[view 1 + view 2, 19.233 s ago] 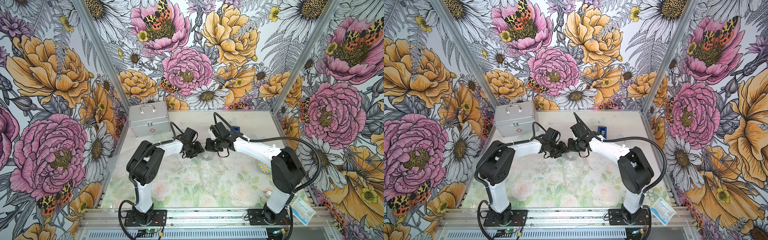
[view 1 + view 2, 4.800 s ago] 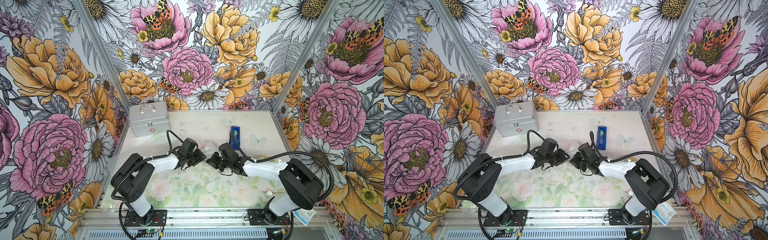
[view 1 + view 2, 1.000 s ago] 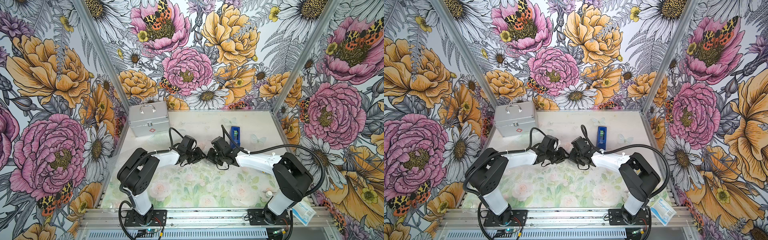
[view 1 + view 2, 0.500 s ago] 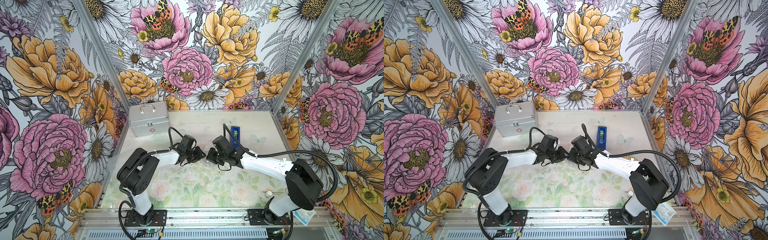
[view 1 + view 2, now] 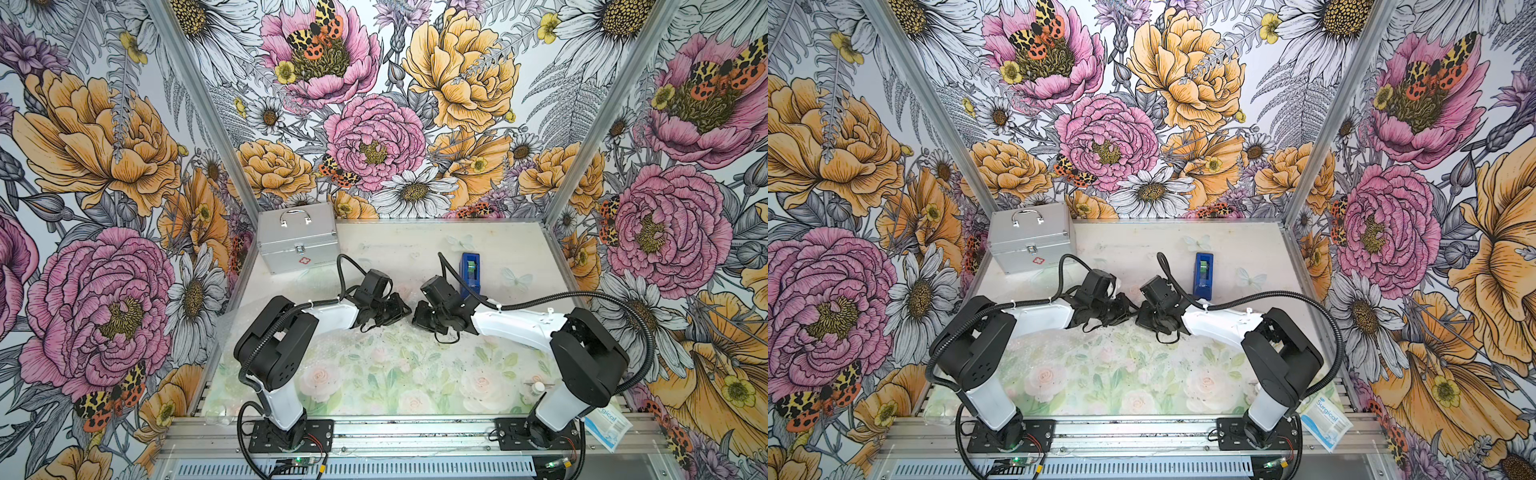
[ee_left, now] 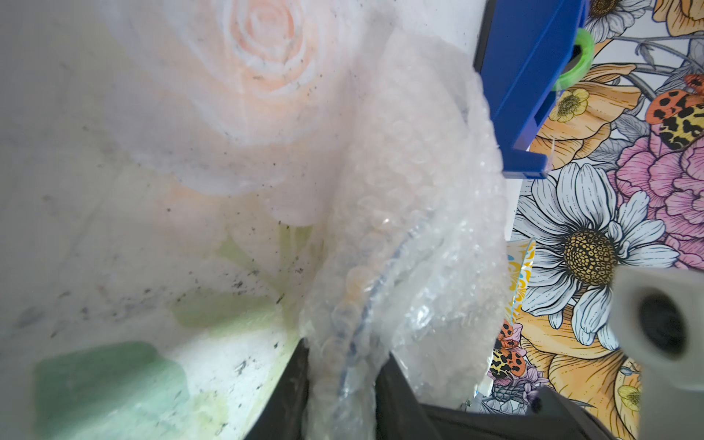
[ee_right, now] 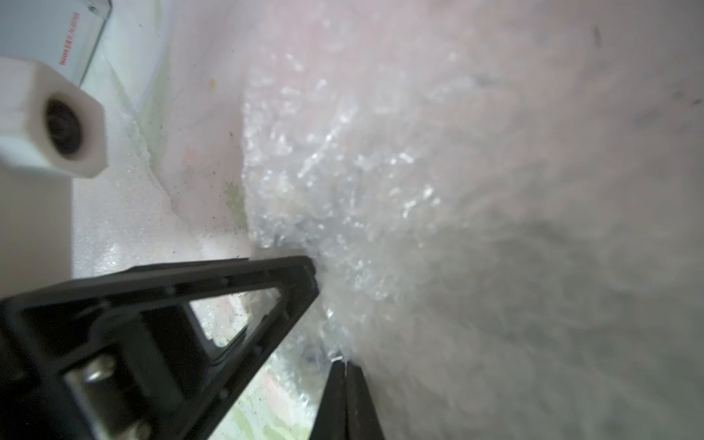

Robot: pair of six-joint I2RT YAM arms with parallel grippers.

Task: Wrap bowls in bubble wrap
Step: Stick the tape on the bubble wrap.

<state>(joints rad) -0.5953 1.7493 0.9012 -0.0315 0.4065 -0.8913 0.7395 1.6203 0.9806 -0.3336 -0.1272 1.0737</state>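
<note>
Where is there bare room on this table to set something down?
Bare: the pale back strip between the silver metal case and the blue plastic tape dispenser, and the corner right of that dispenser. Crowded: the middle, where the left hand and right hand meet on crinkled clear bubble wrap.

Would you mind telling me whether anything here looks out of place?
Yes: a white-and-blue packet lies askew on the front metal rail, off the table mat, beside the right arm's base.
</note>
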